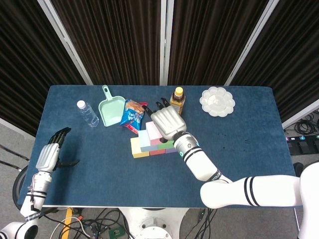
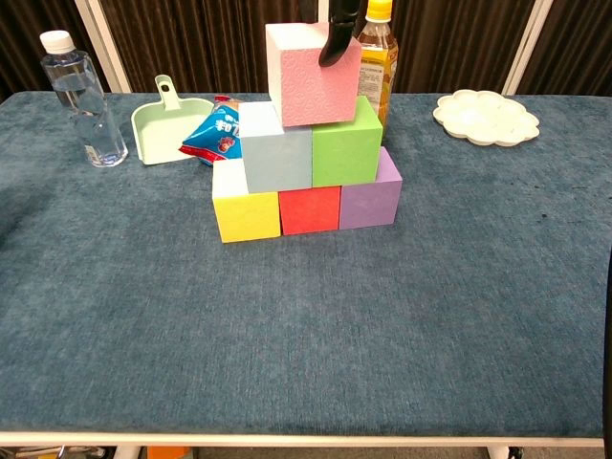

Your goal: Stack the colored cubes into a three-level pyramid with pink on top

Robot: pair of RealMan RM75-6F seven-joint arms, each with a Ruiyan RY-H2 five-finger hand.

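1. the right hand (image 1: 168, 122) lies palm-down over the top of the cube stack; only its dark thumb comes down the front face of the pink cube (image 2: 314, 75) and touches it. whether it grips the cube or only rests on it, i cannot tell.
2. the pink cube sits under that hand as the top level, resting on the two middle cubes.
3. below the hand, the middle level is a pale blue cube (image 2: 276, 155) and a green cube (image 2: 346, 142), side by side and touching.
4. under those, the bottom row runs yellow cube (image 2: 246, 210), red cube (image 2: 309, 208), purple cube (image 2: 369, 199), all touching on the blue worktop (image 2: 306, 325).
5. just beyond the right hand's fingertips stands an amber bottle (image 2: 378, 55) with a yellow cap; well off to its right lies a white palette (image 2: 485, 117).
6. to the left of the right hand lie a snack bag (image 2: 215, 135), then a mint scoop (image 2: 171, 124), then a clear water bottle (image 2: 83, 98).
7. the left hand (image 1: 50, 155) is far from the stack, above the worktop just inside its left edge, fingers spread apart and holding nothing.
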